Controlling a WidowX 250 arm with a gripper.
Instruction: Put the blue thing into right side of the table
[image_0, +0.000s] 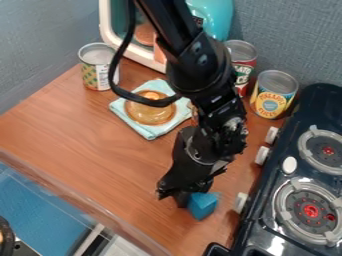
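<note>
Blue block (202, 206), low in the camera view, right of center, over the wooden table's (100, 150) right part, between bare wood and the stove's front edge. Looks angled, with 1 corner toward the bottom of the view. Right up against it, on the upper left, 1 black claw (182, 197), pointing down; cannot tell whether wide, narrow or closed around the block. Above that, 1 black arm (197, 65), slanting down from the top edge, with a black cable looped out on its left. Just right of the block, 1 pale knob (241, 202) on the dark stove (262, 220), with 2 more higher along the same edge. On the stove's top, 2 round burners, both with red centers: 1 nearer (292, 196), 1 farther (312, 137). Up and left of the block, well apart, 1 light teal cloth (155, 131) under 1 amber, see-through dish (148, 114). Toward the back, 3 cans: 1 with a yellow label (272, 97) beside the stove, 1 with a red and green label (243, 62) partly behind the arm, 1 with a green and yellow pattern (91, 70) at the left. Behind, 1 white-framed box (105, 22) and 1 rounded turquoise object (217, 17), near the gray-blue wall (287, 35).
</note>
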